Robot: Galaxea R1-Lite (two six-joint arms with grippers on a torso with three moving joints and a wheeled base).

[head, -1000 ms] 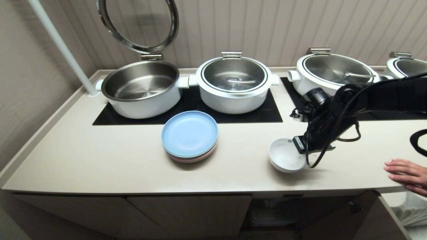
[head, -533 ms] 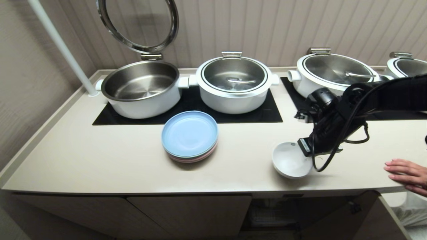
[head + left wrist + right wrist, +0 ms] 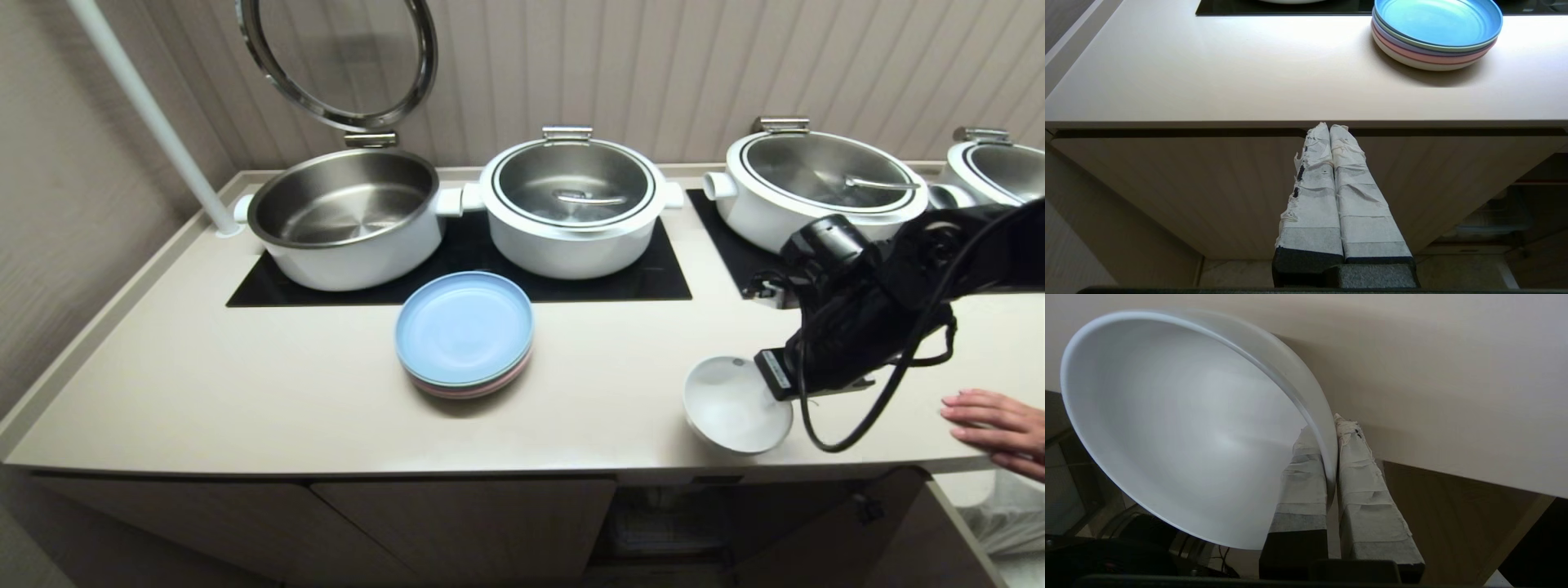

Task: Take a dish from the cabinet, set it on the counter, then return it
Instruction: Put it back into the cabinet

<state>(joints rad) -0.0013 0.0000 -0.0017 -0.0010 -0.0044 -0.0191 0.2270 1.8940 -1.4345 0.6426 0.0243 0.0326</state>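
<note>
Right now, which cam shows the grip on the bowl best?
Right wrist view: the right gripper pinches the bowl by its rim, one finger inside, one outside. The head view shows the bowl tilted just inside the counter edge, the fingers hidden by the arm. The left wrist view shows no bowl.

Head cam looks down from above on the tabletop (image 3: 245, 392) and pots, left wrist cam sits low by the cabinet (image 3: 1167, 183) facing its front edge, sharing the blue plates (image 3: 464, 331), right wrist cam is pressed close to the white bowl (image 3: 1184, 433).
</note>
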